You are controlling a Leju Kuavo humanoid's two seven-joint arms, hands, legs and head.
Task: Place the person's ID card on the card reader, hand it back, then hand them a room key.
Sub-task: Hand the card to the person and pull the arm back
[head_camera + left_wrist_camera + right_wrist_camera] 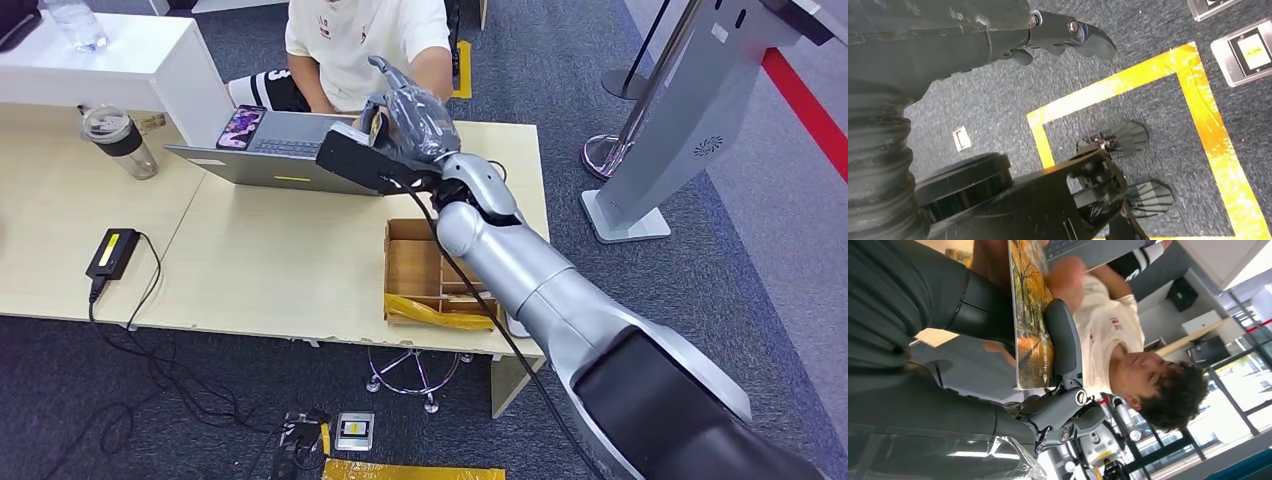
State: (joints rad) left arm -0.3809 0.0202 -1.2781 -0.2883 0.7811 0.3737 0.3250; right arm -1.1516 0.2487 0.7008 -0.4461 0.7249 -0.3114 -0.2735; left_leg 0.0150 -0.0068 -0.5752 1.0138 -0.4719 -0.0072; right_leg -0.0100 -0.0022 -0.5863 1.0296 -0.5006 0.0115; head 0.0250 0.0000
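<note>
Silver arm up and out across the pale wooden table (250, 260) — the right hand (405, 120) is raised over the far edge, toward the person in the white T-shirt (365, 45) seated behind the grey laptop (275, 155). From the right wrist view, that hand pinches a thin card printed with autumn trees (1030, 315) between thumb and fingers (1063, 337), and the person's hand (1065, 277) is blurred right at the card's far end. Beneath the arm sits a compartmented wooden tray (420, 275). Left hand (1068, 37) hangs over dark carpet with yellow floor tape (1128, 82) — fingers open, holding nothing.
</note>
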